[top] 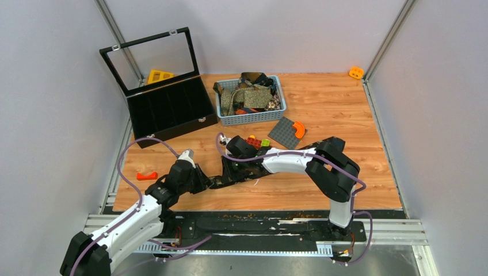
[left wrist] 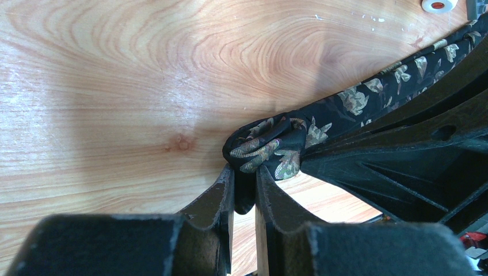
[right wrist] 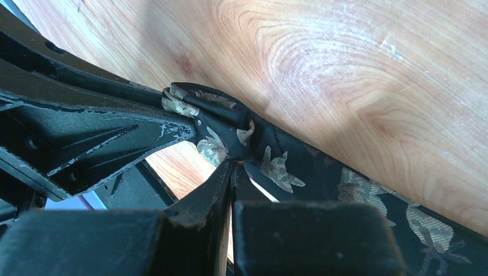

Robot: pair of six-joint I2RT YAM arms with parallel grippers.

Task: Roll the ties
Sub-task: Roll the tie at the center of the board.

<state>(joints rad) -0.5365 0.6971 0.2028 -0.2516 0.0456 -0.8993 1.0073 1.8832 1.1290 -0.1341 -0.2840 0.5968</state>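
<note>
Black leaf-print tie [left wrist: 357,103], stretched flat, 1 end bunched

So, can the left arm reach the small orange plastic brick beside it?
Probably yes: the orange brick lies near, bare table between, but the left gripper is clamped on the black leaf-print tie.

Tie [top: 221,181] on table [top: 345,126] near front edge, basket [top: 248,119] behind it, case [top: 172,106] left of basket

top: high, well back from tie [top: 217,183], looking down over whole counter [top: 357,132] | left wrist: very close, past left gripper [left wrist: 244,187] onto tie | right wrist: very close, tie's opposite side | shared: tie's bunched end
</note>
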